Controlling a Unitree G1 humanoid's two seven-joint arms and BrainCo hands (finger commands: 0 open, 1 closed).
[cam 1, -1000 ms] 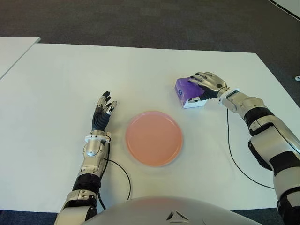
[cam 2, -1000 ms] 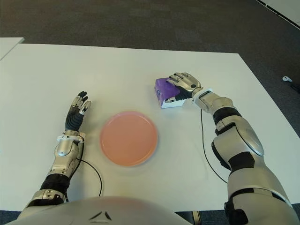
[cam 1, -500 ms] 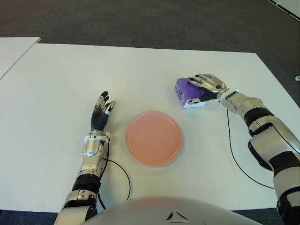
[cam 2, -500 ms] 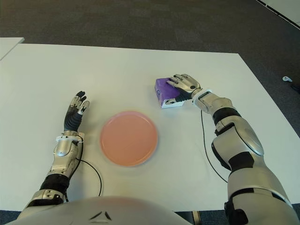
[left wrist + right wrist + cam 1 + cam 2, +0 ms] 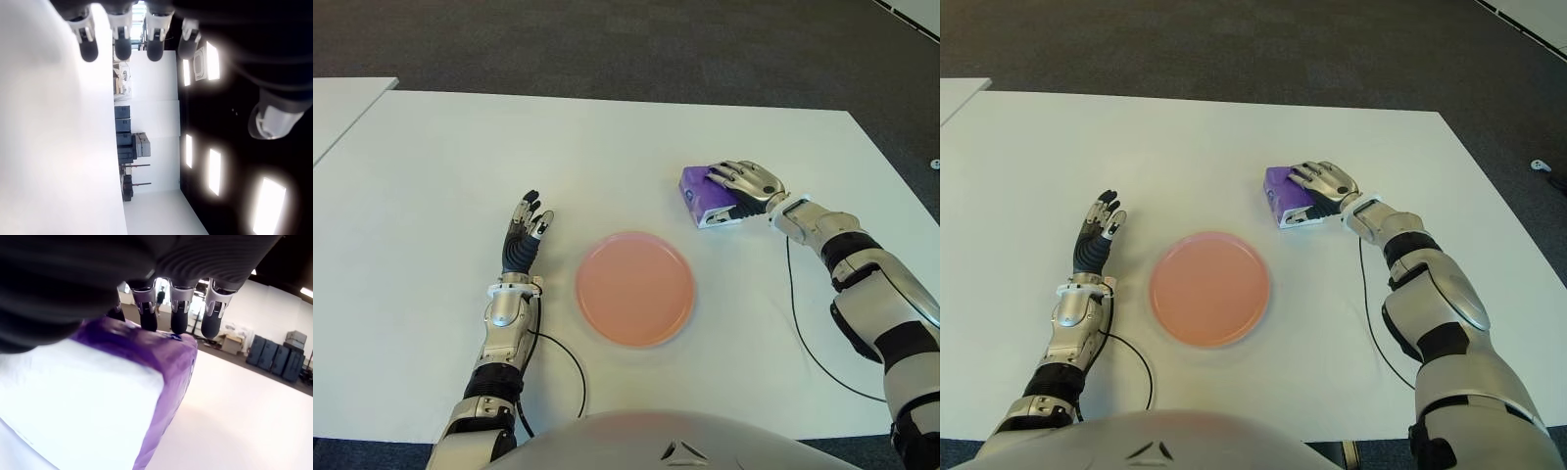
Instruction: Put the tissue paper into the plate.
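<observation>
Right hand (image 5: 744,183) lay flat over tissue paper pack (image 5: 705,192), fingers extended along top, not yet clenched, likely preparing grasp; pack sat on table (image 5: 607,147) near pink plate (image 5: 634,288), not in it; left hand (image 5: 524,235) idle, fingers relaxed, beside plate

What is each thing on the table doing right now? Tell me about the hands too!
Tissue pack: on the table, not in the plate, right hand laid on top.
Plate: empty, flat on the table.
Right hand: fingers over the tissue pack, not lifted.
Left hand: open, holding nothing, left of the plate.
</observation>
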